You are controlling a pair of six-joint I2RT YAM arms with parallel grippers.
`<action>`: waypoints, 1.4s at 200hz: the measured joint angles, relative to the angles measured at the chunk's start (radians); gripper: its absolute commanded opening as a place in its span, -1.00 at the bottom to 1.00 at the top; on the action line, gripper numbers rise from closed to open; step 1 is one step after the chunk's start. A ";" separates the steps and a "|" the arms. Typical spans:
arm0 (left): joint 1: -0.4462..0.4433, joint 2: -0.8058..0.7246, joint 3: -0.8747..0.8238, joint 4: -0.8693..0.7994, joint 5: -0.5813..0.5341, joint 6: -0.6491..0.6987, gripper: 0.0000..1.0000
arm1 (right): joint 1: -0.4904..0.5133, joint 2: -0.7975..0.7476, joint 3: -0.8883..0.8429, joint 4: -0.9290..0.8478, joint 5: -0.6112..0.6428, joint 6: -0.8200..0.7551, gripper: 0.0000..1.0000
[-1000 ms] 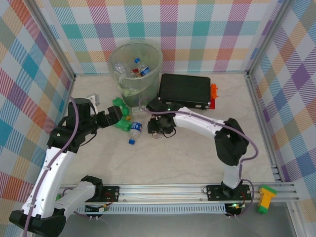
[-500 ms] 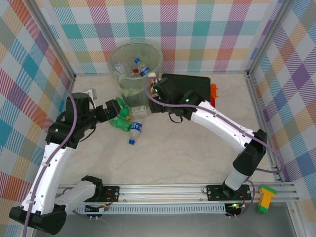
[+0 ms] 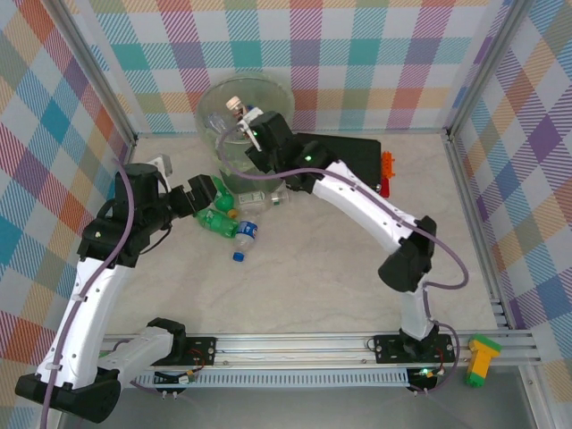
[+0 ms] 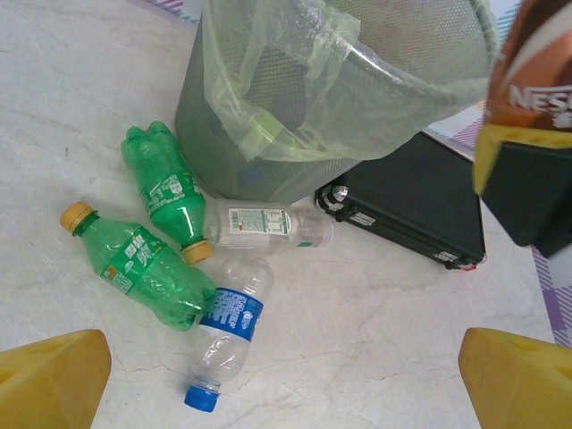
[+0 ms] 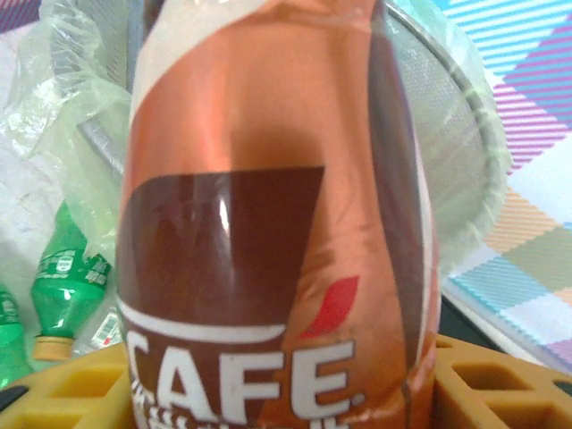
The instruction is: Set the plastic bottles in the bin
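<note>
Brown bottle point(image 5: 268, 179) gripped in the right pincer point(image 3: 248, 121) over the bin point(image 3: 204, 100) rim (left pincer point(image 3: 208, 193) spread wide).

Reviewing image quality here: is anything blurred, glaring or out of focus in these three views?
Right wrist: the brown bottle sits so close that its label print is soft, with a small glare streak. Left wrist: the green bottles on the table are sharp, its own yellow fingertips in the bottom corners blurred. Top external: even light, faint shadows, the bin clearly readable.
</note>
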 measured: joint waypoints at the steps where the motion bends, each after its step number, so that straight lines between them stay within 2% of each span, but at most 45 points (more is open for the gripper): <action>1: 0.000 0.000 0.001 -0.001 0.000 0.000 0.99 | 0.000 0.003 0.003 0.001 0.000 -0.002 0.16; 40: 0.000 0.004 0.019 -0.040 -0.004 -0.010 0.99 | -0.032 0.130 0.185 0.038 -0.006 -0.091 0.15; 78: 0.000 0.004 0.044 -0.052 -0.018 -0.011 0.99 | -0.066 0.190 0.309 0.079 -0.031 -0.120 0.15; 152: 0.000 0.009 0.052 -0.068 -0.034 -0.036 0.99 | -0.132 0.296 0.359 0.220 -0.068 -0.123 0.13; 237: 0.000 0.018 0.065 -0.076 -0.053 -0.059 0.99 | -0.198 0.348 0.390 0.230 -0.116 -0.098 0.15; 254: 0.000 0.023 0.065 -0.076 -0.053 -0.060 0.99 | -0.201 0.348 0.390 0.232 -0.119 -0.095 0.25; 272: 0.000 0.028 0.065 -0.076 -0.053 -0.063 0.99 | -0.200 0.348 0.390 0.233 -0.127 -0.094 0.45; 280: 0.000 0.028 0.065 -0.075 -0.053 -0.063 0.99 | -0.200 0.348 0.390 0.233 -0.130 -0.087 0.67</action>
